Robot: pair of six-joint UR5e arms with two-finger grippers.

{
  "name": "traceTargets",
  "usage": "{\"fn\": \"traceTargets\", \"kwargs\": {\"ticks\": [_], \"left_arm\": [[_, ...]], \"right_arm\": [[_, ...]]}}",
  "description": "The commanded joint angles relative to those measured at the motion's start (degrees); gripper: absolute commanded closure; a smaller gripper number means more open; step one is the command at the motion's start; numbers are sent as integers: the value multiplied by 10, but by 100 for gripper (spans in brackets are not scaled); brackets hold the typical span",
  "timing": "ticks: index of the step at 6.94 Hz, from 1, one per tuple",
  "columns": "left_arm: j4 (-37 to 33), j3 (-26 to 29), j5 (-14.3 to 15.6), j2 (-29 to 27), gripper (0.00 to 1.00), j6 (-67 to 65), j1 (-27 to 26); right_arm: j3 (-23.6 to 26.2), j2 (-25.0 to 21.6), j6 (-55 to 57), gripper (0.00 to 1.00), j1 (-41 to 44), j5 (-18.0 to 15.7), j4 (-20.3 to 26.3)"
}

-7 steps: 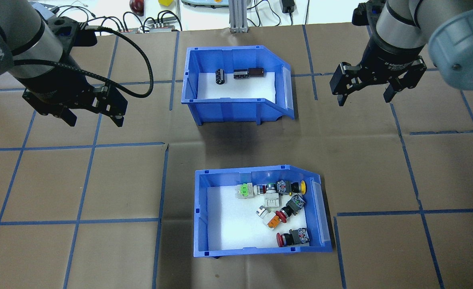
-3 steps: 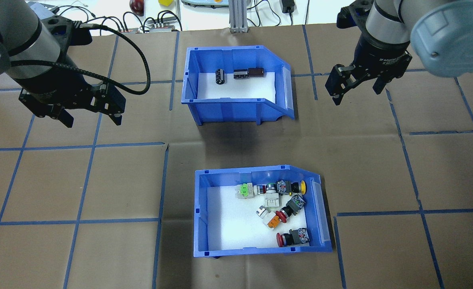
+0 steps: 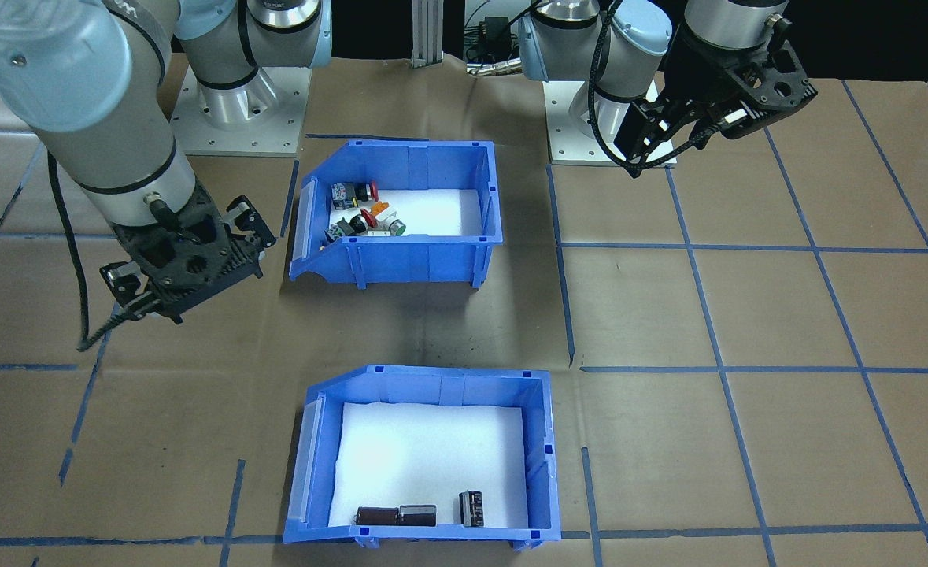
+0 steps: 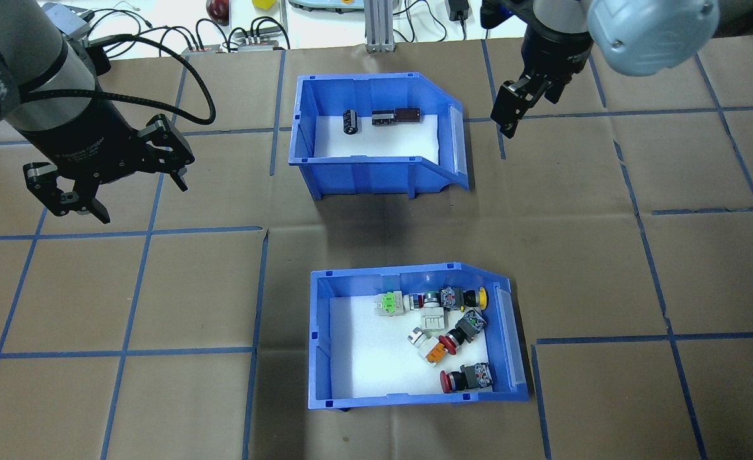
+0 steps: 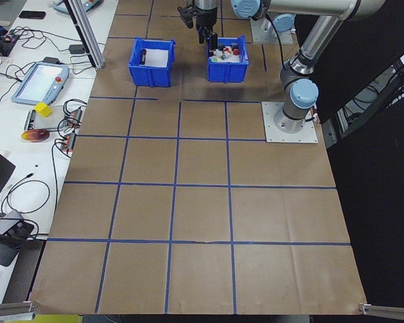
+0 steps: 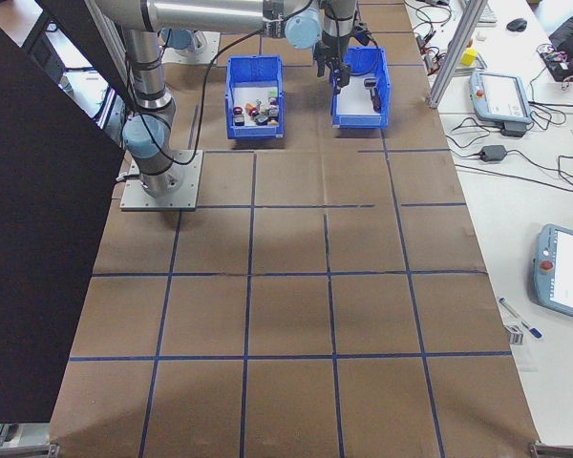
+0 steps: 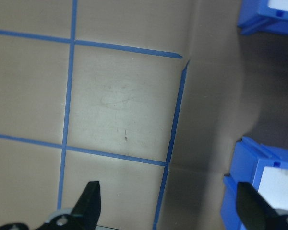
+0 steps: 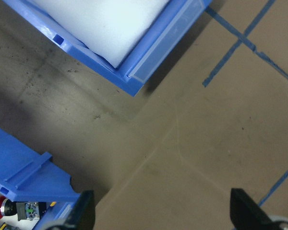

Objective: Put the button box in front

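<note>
Brown paper gridded with blue tape [image 4: 197, 229] is seen from overhead, where the button box [image 4: 414, 337] sits nearer the robot than the second blue bin [image 4: 376, 131], well apart from it; the left gripper [image 4: 136, 199] is held spread wide over bare paper beside that bin, and the right gripper [image 4: 509, 118] is poised just off its sloped end. In both wrist views, widely parted fingertips [image 7: 89, 203] [image 8: 245, 210] are shown with nothing between them
</note>
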Motion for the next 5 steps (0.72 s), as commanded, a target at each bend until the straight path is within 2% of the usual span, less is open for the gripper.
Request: {"fn": "traceTargets", "kwargs": {"ticks": [1, 4, 5], "left_arm": [[-1, -26, -15, 15, 1, -203, -25], [7, -134, -18, 69, 1, -470, -99], [25, -172, -51, 78, 1, -574, -135]], "right_arm": [[-71, 62, -114, 0, 48, 0, -2], [-180, 161, -193, 0, 130, 0, -2], [-212, 193, -226, 0, 155, 1, 2]]}}
